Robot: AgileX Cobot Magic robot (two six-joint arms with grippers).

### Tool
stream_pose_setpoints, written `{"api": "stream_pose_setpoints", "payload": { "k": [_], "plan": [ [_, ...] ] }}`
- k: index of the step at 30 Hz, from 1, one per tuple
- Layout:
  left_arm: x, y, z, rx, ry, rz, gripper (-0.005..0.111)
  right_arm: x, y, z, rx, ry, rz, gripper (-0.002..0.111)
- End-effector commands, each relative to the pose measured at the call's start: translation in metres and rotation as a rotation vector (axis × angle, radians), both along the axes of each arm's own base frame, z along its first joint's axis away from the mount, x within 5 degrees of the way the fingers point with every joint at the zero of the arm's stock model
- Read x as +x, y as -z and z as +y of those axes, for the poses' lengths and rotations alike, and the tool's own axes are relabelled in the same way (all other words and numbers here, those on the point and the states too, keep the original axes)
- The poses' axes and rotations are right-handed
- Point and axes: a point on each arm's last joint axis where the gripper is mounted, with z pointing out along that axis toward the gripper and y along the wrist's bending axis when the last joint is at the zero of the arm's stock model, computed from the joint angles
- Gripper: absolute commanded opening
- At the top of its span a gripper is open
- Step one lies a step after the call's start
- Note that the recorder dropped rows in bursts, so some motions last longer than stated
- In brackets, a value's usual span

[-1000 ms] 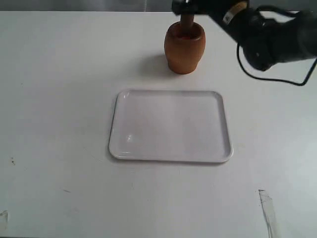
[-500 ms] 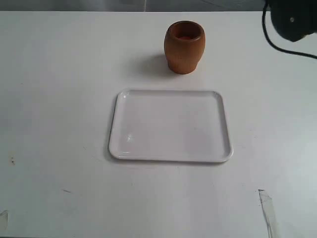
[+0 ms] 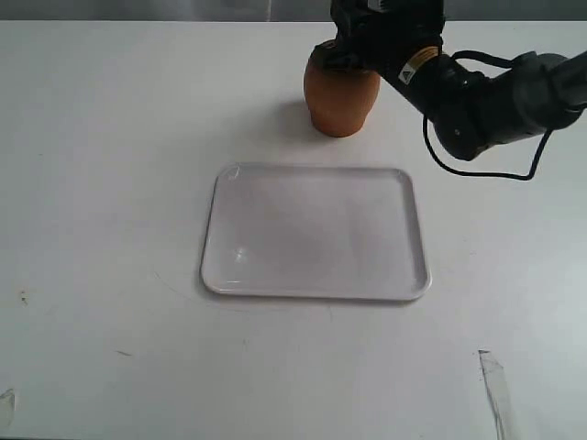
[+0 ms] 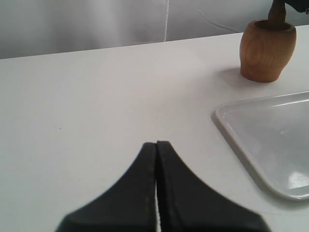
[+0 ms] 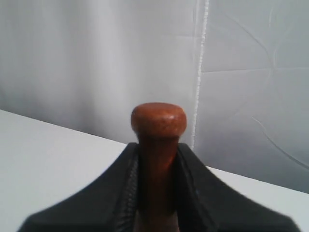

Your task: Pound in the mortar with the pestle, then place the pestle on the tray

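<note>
The brown barrel-shaped mortar (image 3: pixel 341 99) stands at the back of the table, behind the white tray (image 3: pixel 316 234). My right gripper (image 3: pixel 353 50) hangs low over the mortar's mouth and hides it. In the right wrist view that gripper (image 5: pixel 157 150) is shut on the shaft of the reddish-brown pestle (image 5: pixel 158 118), whose small knob sticks out past the fingertips. The left wrist view shows the pestle (image 4: pixel 276 12) standing upright in the mortar (image 4: pixel 267 50), with a corner of the tray (image 4: pixel 270 130) nearer. My left gripper (image 4: pixel 157 143) is shut on nothing, low over bare table; the exterior view does not show it.
The right arm (image 3: pixel 495 96) reaches in from the back right, trailing a black cable (image 3: pixel 477 172). A scuffed strip of tape (image 3: pixel 492 385) marks the table's front right. A grey curtain (image 5: pixel 96 58) hangs behind the table.
One second ago the right gripper held the pestle in the mortar. Half a second ago it had lifted away to the upper right, leaving the mortar empty. Now it is back down on the mortar.
</note>
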Motion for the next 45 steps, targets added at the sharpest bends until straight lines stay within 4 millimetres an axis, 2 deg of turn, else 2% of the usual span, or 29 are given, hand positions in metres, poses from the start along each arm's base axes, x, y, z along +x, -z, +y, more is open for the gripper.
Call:
{"api": "stream_pose_setpoints", "payload": {
  "k": [1, 6, 8, 10, 13, 15, 19, 22, 30, 35, 38, 40, 45],
  "plan": [
    [0.000, 0.000, -0.001, -0.015, 0.006, -0.004, 0.000, -0.002, -0.014, -0.001, 0.025, -0.005, -0.037, 0.000],
    [0.000, 0.000, -0.001, -0.015, 0.006, -0.004, 0.000, -0.014, -0.092, -0.007, 0.137, -0.011, -0.227, 0.000],
    [0.000, 0.000, -0.001, -0.015, 0.006, -0.004, 0.000, -0.025, -0.128, -0.012, 0.170, -0.022, -0.309, 0.000],
    [0.000, 0.000, -0.001, -0.015, 0.006, -0.004, 0.000, -0.037, -0.157, -0.015, 0.183, -0.048, -0.383, 0.000],
    [0.000, 0.000, -0.001, -0.015, 0.006, -0.004, 0.000, -0.050, -0.186, -0.022, 0.193, -0.050, -0.443, 0.000],
    [0.000, 0.000, -0.001, -0.015, 0.006, -0.004, 0.000, -0.051, -0.189, -0.023, 0.172, -0.043, -0.439, 0.000],
    [0.000, 0.000, -0.001, -0.015, 0.006, -0.004, 0.000, -0.044, -0.173, -0.020, 0.118, -0.035, -0.373, 0.000],
    [0.000, 0.000, -0.001, -0.015, 0.006, -0.004, 0.000, -0.034, -0.147, -0.014, 0.084, -0.040, -0.319, 0.000],
    [0.000, 0.000, -0.001, -0.015, 0.006, -0.004, 0.000, -0.008, -0.052, -0.001, -0.001, -0.030, -0.111, 0.000],
    [0.000, 0.000, -0.001, -0.015, 0.006, -0.004, 0.000, -0.002, -0.009, 0.000, -0.028, -0.020, -0.028, 0.000],
    [0.000, 0.000, -0.001, -0.015, 0.006, -0.004, 0.000, -0.001, 0.008, 0.000, -0.037, -0.008, 0.012, 0.000],
    [0.000, 0.000, -0.001, -0.015, 0.006, -0.004, 0.000, 0.000, 0.012, 0.000, -0.041, -0.008, 0.020, 0.000],
    [0.000, 0.000, -0.001, -0.015, 0.006, -0.004, 0.000, -0.001, 0.011, 0.000, -0.027, -0.010, 0.002, 0.000]
  ]
}}
